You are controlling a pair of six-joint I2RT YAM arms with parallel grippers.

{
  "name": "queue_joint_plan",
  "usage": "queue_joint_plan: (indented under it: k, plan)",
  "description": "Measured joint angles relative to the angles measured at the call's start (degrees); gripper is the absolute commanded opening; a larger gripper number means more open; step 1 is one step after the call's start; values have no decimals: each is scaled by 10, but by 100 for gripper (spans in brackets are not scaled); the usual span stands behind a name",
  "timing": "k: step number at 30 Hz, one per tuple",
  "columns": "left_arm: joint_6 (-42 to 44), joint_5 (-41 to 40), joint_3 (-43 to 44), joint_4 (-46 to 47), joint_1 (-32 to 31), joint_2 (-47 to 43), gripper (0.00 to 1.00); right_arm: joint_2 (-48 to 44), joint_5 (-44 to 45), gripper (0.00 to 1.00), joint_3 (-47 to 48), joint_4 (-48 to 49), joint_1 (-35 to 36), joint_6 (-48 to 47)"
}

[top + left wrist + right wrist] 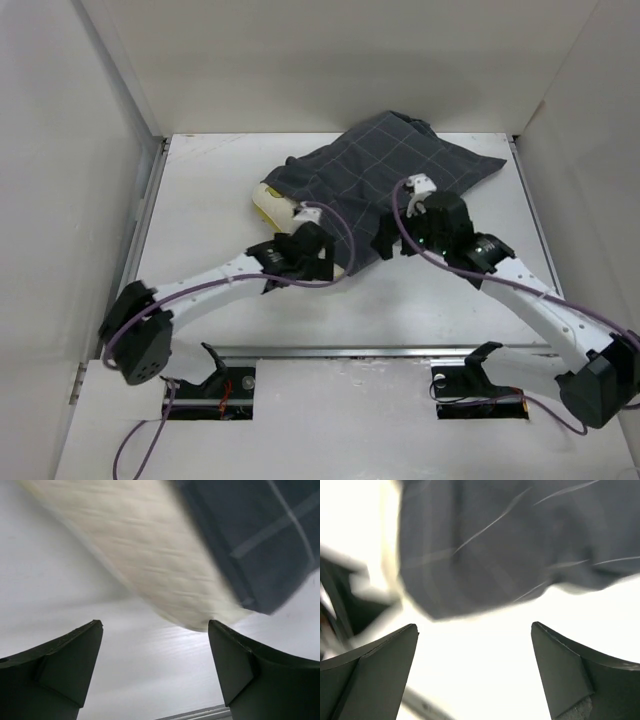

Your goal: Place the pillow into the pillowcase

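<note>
The dark grid-lined pillowcase (390, 170) lies rumpled at the back middle of the table. The cream pillow (272, 205) is mostly inside it, with one end sticking out at the left. My left gripper (318, 258) hovers at the near edge of that exposed end. In the left wrist view this gripper (155, 626) is open and empty, with the pillow (150, 555) and the pillowcase hem (260, 535) just beyond its tips. My right gripper (386, 242) is at the pillowcase's near edge. Its wrist view shows it (474, 626) open and empty below the pillowcase (510, 545).
The white table (210, 200) is boxed in by white walls on the left, back and right. A metal rail (380, 352) runs along the front edge by the arm bases. The left arm (340, 595) shows blurred at the left of the right wrist view.
</note>
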Motion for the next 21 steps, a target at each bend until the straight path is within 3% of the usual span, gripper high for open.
queue_joint_plan:
  k: [6,12,13,14,15,17,18,19,21]
  plan:
    - [0,61,-97,71,122,-120,83,22,28,92,-25,1,153,-22]
    - [2,162,-121,183,176,-69,71,131,70,84,-14,36,188,-32]
    - [1,181,-122,203,183,-55,68,151,78,82,-8,37,188,-34]
    - [0,200,-122,221,189,-41,59,172,87,79,-1,40,188,-37]
    - [-3,221,-122,241,197,-28,54,191,94,72,6,44,188,-41]
    - [-7,259,-122,280,208,-1,44,225,107,43,23,49,188,-51]
    - [-9,275,-122,298,211,11,39,238,116,34,33,50,188,-53]
    - [-10,287,-122,312,213,21,26,249,126,21,43,50,188,-54]
    - [-12,312,-122,342,219,41,9,261,142,9,55,49,188,-54]
